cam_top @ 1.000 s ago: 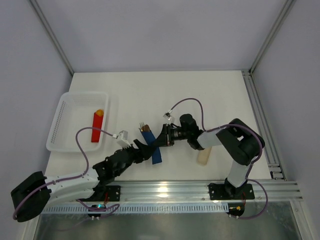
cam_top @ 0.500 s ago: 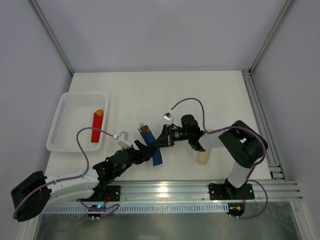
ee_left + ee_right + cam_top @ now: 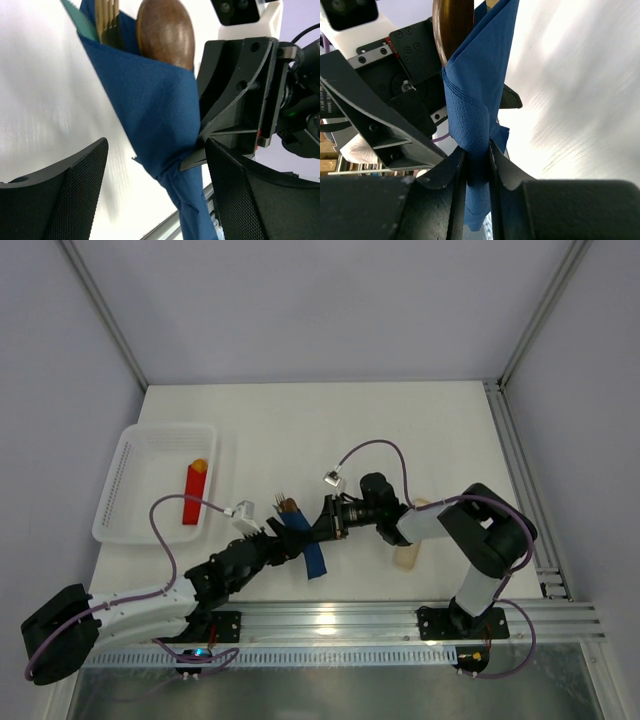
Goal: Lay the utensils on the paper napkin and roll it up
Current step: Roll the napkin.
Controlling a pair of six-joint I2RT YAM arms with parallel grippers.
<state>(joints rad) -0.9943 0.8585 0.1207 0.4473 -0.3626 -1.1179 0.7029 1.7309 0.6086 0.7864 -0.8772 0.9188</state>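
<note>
Rolling step. My right gripper (image 3: 477,152) pinches the paper napkin (image 3: 477,95) wrapped round the utensils (image 3: 165,32). My left gripper (image 3: 156,150) gapes, empty. Next, I judge: tighten the roll.

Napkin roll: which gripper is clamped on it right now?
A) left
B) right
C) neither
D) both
B: the right gripper pinches the blue napkin roll between its fingers, while the left gripper stands wide open on either side of it.
</note>
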